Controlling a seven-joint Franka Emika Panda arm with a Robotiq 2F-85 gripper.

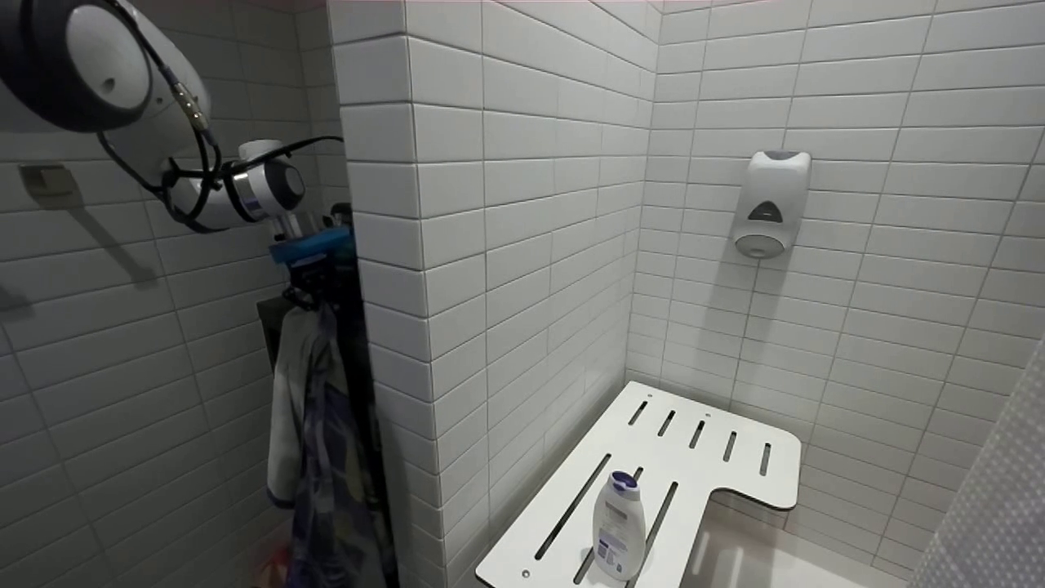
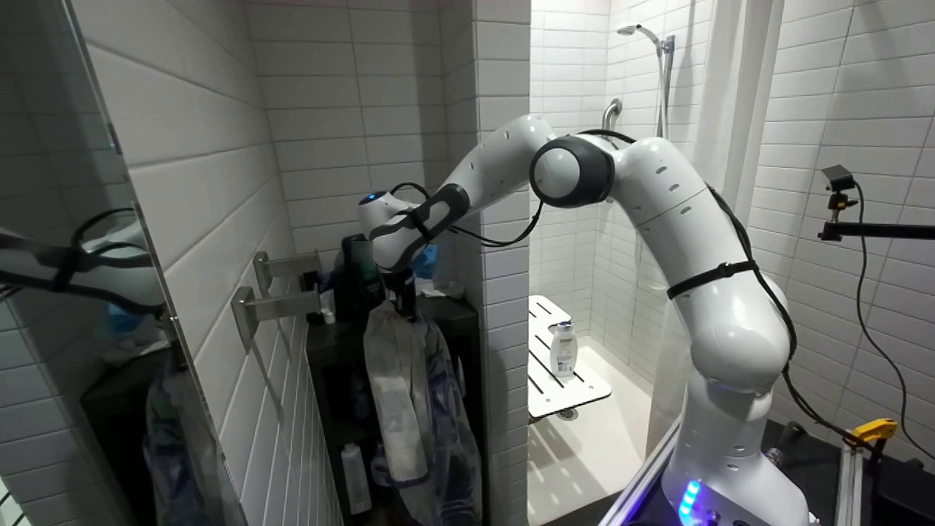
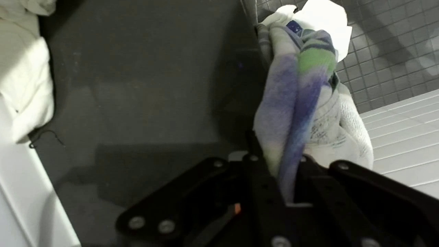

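Insp. note: pincer [image 3: 279, 154] found w/ jaws pressed tog. on a bunched fold of patterned cloth [image 3: 279, 92], pinched at upper end. In both exterior views the cloth hung straight down below pincer, part purple-patterned, part off-white; one piece or two, unable to confirm.

Surroundings, rel. to pincer: dark cabinet [image 2: 332, 337] stood below & behind; contact betw. its front and the hanging cloth not verifiable. Dark object [image 2: 359, 286], shape unclear, stood just beside pincer on cabinet top. White cloth [image 3: 27, 79] lay well apart, to pincer's left in wrist view. Metal bars [image 2: 281, 305] projected from wall, left of pincer in an exterior view. White bottle [image 1: 618, 527] w/ purple cap stood upright on slotted bench [image 1: 690, 464], well apart from pincer, past tiled wall [image 1: 457, 245].

Assessment (judgement only): step in hand appeared to be holding the cloth up by the pinched end. Next move, in insp.'s opinion, called for firm pinch, slow travel, and hanging length kept clear of cabinet edge; thin fold might've slipped if tugged.
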